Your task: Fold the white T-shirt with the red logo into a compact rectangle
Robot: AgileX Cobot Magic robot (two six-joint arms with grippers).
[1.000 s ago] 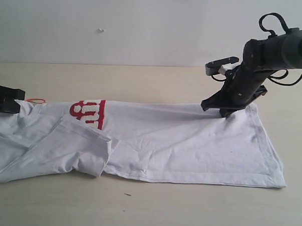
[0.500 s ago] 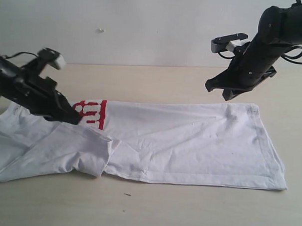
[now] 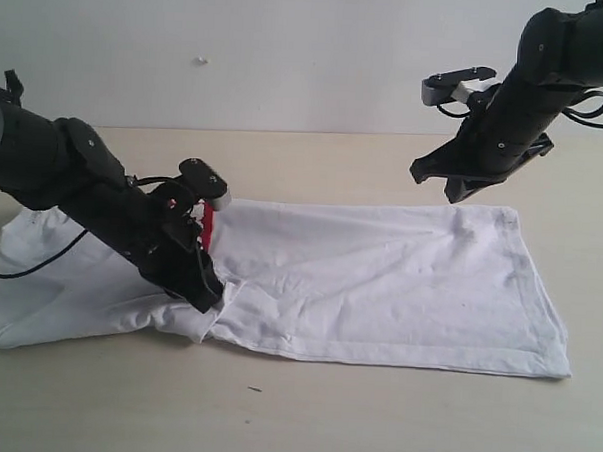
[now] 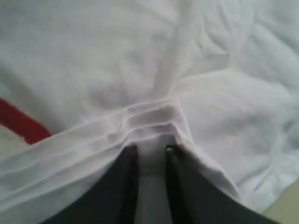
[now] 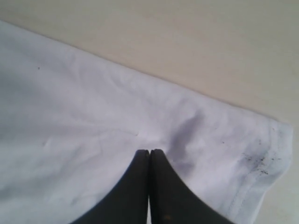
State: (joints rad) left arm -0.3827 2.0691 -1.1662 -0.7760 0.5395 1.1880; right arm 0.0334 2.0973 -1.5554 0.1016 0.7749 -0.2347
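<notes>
Beige table (image 3: pixel 323 417) meets white wall (image 3: pixel 289 55); left pincer (image 4: pixel 149 151) slightly parted on the white T-shirt (image 3: pixel 379 279), right pincer (image 5: pixel 149 153) closed.

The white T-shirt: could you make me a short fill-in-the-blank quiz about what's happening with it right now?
1. The left gripper is down at the white T-shirt, while the right gripper hangs ___ it.
2. The right gripper's jaws are ___.
3. The bit of logo showing near the left gripper is coloured ___.
Missing words: above; shut; red.

T-shirt (image 3: pixel 379 279): on table (image 3: pixel 273 415) | left fingers (image 4: pixel 127 186): on its left part | right fingers (image 5: pixel 138 186): above far-right corner
</notes>
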